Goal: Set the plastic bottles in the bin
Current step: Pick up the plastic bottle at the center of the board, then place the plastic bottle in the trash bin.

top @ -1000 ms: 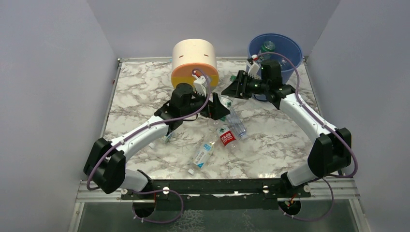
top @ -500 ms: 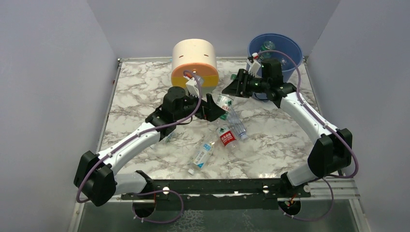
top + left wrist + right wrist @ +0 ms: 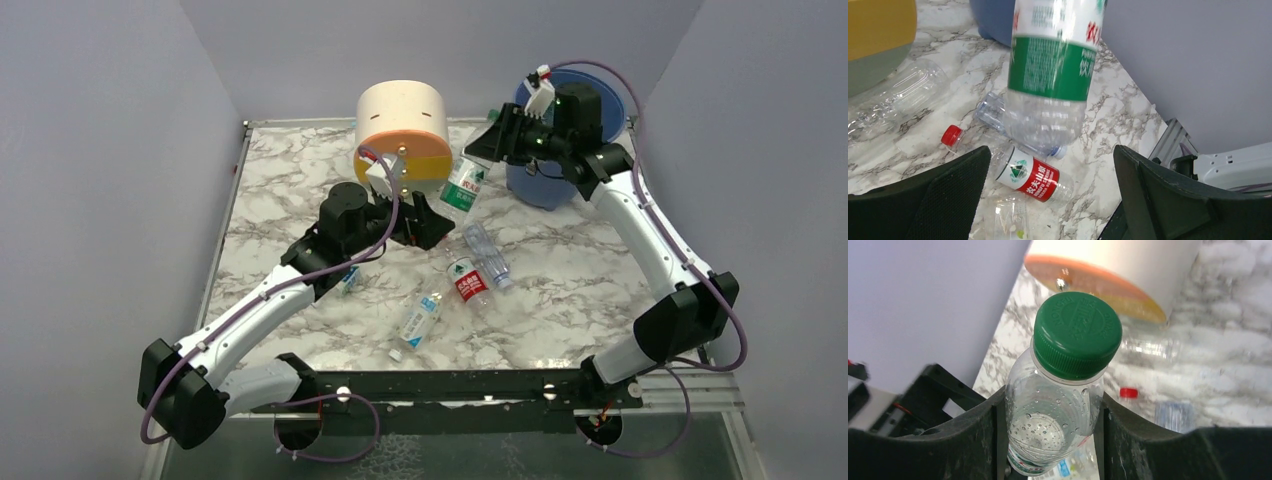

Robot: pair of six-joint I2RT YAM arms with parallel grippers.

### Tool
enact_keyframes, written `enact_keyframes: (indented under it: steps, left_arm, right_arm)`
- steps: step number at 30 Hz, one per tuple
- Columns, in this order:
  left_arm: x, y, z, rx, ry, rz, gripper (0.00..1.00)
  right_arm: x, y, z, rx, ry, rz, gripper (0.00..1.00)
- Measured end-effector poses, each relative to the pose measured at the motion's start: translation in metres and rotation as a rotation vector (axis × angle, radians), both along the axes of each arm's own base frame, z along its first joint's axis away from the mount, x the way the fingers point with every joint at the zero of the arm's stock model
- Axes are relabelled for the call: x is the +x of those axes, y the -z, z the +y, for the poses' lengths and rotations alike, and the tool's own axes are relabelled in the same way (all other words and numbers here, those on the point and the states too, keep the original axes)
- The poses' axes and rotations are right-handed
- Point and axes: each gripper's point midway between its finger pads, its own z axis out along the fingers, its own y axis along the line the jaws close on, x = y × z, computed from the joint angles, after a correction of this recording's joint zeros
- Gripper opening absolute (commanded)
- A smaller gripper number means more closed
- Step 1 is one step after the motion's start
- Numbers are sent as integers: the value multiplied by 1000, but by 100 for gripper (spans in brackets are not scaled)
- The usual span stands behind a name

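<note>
My right gripper (image 3: 482,150) is shut on the neck of a green-capped, green-labelled bottle (image 3: 465,186), which hangs in the air just left of the blue bin (image 3: 535,186). The right wrist view shows its cap (image 3: 1078,335) sticking up between the fingers (image 3: 973,435). My left gripper (image 3: 430,222) stands open below and left of that bottle, with nothing in it. Seen from the left wrist, the bottle (image 3: 1053,65) hangs ahead of the open fingers (image 3: 1158,195). On the marble lie a red-labelled bottle (image 3: 468,282), a clear bottle (image 3: 487,256) and a blue-labelled one (image 3: 420,320).
The cream-and-orange round drawer unit (image 3: 403,125) stands at the back, left of the bin. A crushed clear bottle (image 3: 898,100) lies near its base. Another small bottle (image 3: 347,281) is partly hidden under my left arm. Grey walls enclose the table on three sides.
The right arm has lifted the green-labelled bottle up and back, toward the bin. The left gripper has stayed open and risen a little.
</note>
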Motion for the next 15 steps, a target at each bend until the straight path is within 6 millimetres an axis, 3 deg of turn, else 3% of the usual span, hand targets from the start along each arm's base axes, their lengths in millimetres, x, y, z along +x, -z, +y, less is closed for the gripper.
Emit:
enact_keyframes:
  steps: [4,8,15]
  left_arm:
    - [1,3,2,12,-7,2,99]
    - [0,2,3,13,-11,1,99]
    - [-1,-3,6,13,-15,-18,99]
  right_arm:
    - [19,-44,-3,-4,38,-112,53]
    - [40,-74,-16,-35,111,-196,54]
    - [77,-93,-71,-106,305,-260,54]
